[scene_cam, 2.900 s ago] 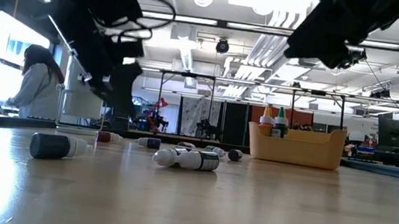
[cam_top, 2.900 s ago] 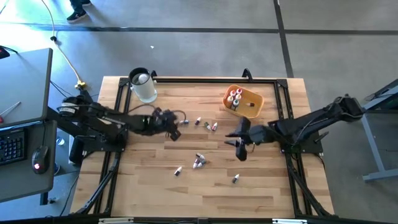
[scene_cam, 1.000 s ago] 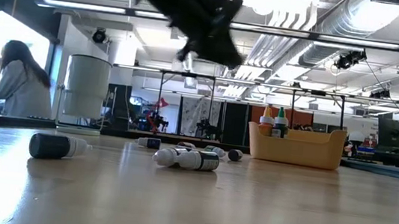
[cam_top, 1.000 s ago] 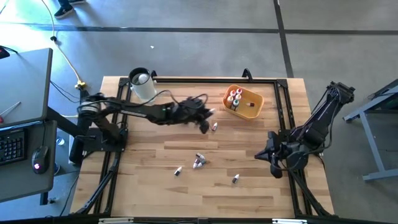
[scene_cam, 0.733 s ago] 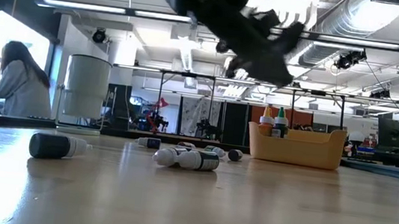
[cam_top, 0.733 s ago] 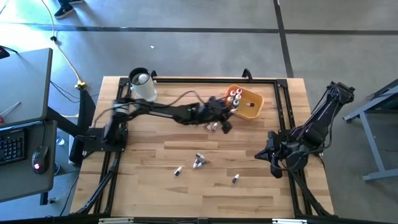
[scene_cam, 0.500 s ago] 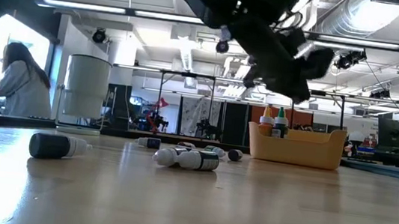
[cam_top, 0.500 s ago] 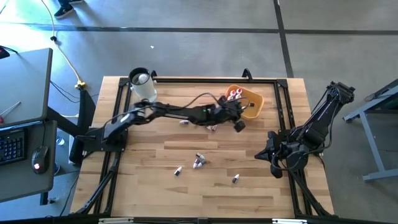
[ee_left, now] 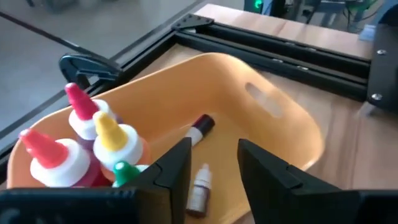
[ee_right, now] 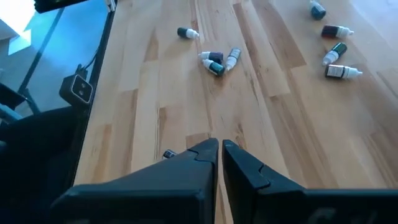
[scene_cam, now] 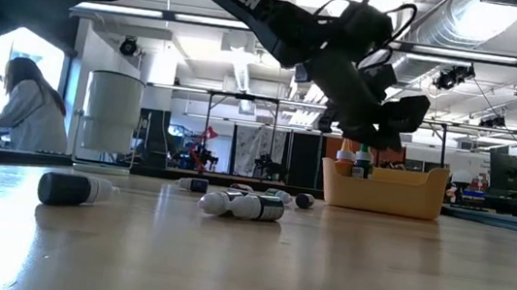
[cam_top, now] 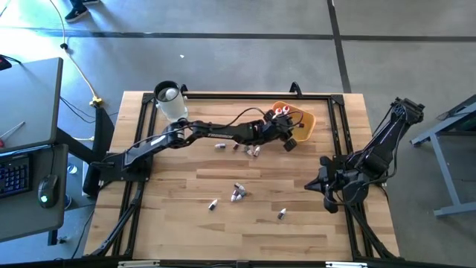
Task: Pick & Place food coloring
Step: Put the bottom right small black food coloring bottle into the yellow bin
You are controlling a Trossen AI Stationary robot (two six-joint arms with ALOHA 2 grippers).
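Orange-yellow plastic is where our left fingers [ee_left: 212, 163] hang: over the tray [cam_top: 303, 119] at the far side of the wooden surface [cam_top: 186, 216], parted by a narrow gap and holding nothing. Just below them in the left wrist view a small brown vial [ee_left: 199, 190] with a white cap lies inside the tray, and a second dark vial [ee_left: 201, 127] lies beyond it on the tray floor. We count four upright bottles [ee_left: 93, 144] clustered at one end of the tray: two with red tips, one yellow, one green.

Out on the surface we count about nine loose bottles [cam_top: 238, 193]: four or so close together just beside the tray under our left arm, three in a knot near the middle, and two single ones nearer the front edge. One white round container [cam_top: 172, 103] stands at the far left corner.

Our right fingers [ee_right: 219, 149] are pressed together, empty, hovering well up near the right edge of the surface.
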